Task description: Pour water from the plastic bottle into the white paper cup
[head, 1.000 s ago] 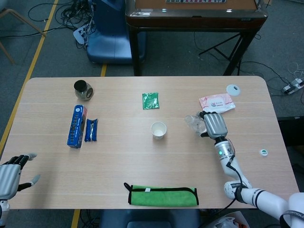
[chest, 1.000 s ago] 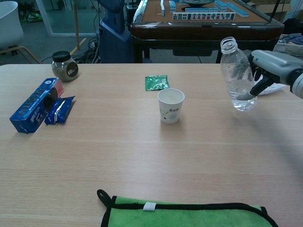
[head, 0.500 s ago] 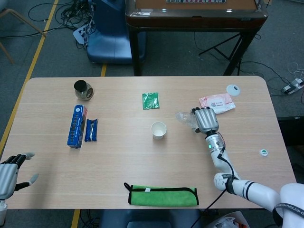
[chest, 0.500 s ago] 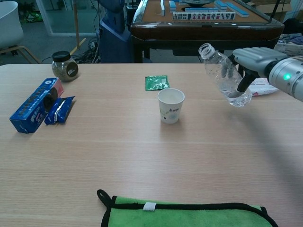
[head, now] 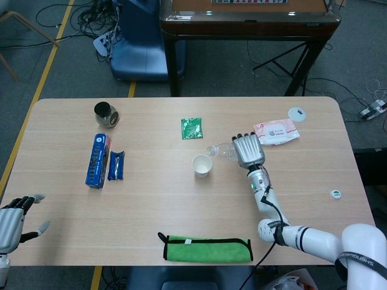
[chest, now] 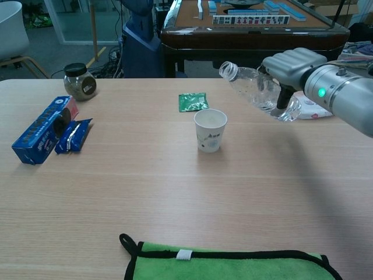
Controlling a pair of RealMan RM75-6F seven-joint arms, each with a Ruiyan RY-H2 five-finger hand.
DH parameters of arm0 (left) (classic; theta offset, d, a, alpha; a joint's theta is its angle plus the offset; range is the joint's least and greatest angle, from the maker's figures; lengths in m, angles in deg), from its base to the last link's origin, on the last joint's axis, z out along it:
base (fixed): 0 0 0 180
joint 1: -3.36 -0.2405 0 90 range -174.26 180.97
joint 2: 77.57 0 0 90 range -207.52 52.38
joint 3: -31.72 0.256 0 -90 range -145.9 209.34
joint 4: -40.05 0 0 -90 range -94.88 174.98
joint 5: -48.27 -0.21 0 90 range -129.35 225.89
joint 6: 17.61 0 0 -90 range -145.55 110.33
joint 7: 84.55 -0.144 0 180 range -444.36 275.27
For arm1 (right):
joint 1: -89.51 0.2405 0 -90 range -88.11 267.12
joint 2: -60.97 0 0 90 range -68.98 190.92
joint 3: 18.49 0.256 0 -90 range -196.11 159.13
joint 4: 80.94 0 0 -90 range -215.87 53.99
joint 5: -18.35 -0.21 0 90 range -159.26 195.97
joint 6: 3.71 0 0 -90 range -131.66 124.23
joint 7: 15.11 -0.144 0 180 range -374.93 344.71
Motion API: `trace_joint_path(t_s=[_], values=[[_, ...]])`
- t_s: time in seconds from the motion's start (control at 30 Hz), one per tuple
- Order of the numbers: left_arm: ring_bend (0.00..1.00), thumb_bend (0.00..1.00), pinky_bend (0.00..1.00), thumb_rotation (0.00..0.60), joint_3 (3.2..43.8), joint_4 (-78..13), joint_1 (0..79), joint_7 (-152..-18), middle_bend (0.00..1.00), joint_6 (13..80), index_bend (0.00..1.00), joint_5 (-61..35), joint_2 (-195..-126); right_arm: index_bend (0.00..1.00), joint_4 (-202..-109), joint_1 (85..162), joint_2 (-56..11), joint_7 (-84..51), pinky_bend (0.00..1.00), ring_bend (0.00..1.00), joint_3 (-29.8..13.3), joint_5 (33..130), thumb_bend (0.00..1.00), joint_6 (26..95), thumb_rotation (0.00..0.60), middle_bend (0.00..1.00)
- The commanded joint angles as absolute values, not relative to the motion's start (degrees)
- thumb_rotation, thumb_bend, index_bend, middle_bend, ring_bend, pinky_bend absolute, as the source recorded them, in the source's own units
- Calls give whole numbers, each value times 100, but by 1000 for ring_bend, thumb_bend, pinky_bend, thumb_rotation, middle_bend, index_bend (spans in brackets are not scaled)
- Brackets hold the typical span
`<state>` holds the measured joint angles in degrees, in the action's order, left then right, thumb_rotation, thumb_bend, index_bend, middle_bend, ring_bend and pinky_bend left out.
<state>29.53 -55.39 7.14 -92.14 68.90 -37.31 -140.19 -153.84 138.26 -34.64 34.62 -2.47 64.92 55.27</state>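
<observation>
Clear plastic bottle (chest: pixel 256 91) tilts toward the cup (chest: pixel 210 130), gripped by right hand (chest: pixel 288 69); left hand (head: pixel 12 220) rests, fingers spread.

The bottle (chest: pixel 259 91) is clear, glossy plastic. The cup (chest: pixel 210 130) is matt white paper. The table (chest: pixel 175 192) shows pale, smooth wood grain. The near cloth (chest: pixel 233 265) is green and fuzzy. The right hand (chest: pixel 291 67) has a matt grey shell.
</observation>
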Motion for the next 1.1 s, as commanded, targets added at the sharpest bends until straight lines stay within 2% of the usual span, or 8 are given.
trace_joint_path(t_s=[0.03, 0.43, 1.1], values=[[378, 166, 590, 600, 2953, -5545, 713, -9213, 391, 6893, 316, -3734, -14015, 603, -15371, 13967, -3523, 3954, 419, 491, -380, 6312, 317, 5678, 600, 599], [378, 165, 590, 600, 2943, -5574, 703, -9203, 391, 6919, 316, -3729, -13994, 604, -15393, 14186, -3693, 5026, 424, 495, -432, 5670, 317, 6146, 600, 604], [378, 165, 590, 600, 2942, -5596, 697, -9231, 391, 6931, 316, -3734, -13990, 617, -15395, 14381, -3650, 5830, 437, 508, -730, 5711, 317, 6427, 600, 622]])
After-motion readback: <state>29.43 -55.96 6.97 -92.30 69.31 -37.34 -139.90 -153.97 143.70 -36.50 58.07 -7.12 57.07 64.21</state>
